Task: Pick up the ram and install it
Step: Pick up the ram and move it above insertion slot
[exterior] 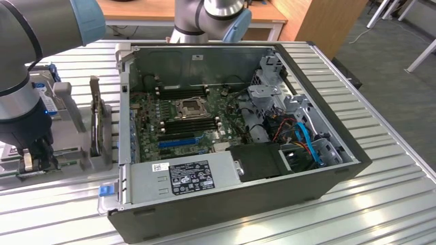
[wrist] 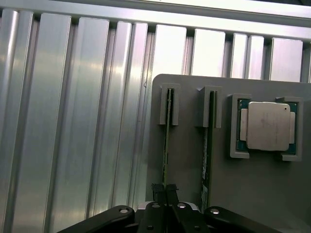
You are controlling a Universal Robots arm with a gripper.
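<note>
Two ram sticks stand on edge in slotted holders on a grey fixture plate (wrist: 262, 194). My gripper (wrist: 164, 190) is down over the first ram (wrist: 166, 141), a thin green stick, with its dark fingertips (wrist: 156, 188) closed against both faces of the stick's middle. The second ram stick (wrist: 206, 155) stands parallel beside it, untouched. In the exterior view my gripper (exterior: 30, 164) is low over the fixture at the exterior view's left, outside the open computer case (exterior: 238, 209). The motherboard's black memory slots (exterior: 187, 124) lie beside the processor socket (exterior: 189, 107).
A processor chip (wrist: 269, 126) rests in its own holder on the fixture plate. An upright card with a metal bracket (exterior: 99, 122) stands between my gripper and the case wall. The case holds a power supply (exterior: 184, 176), cables and a blue slot (exterior: 178, 141). A ribbed metal table (exterior: 381, 204) carries everything.
</note>
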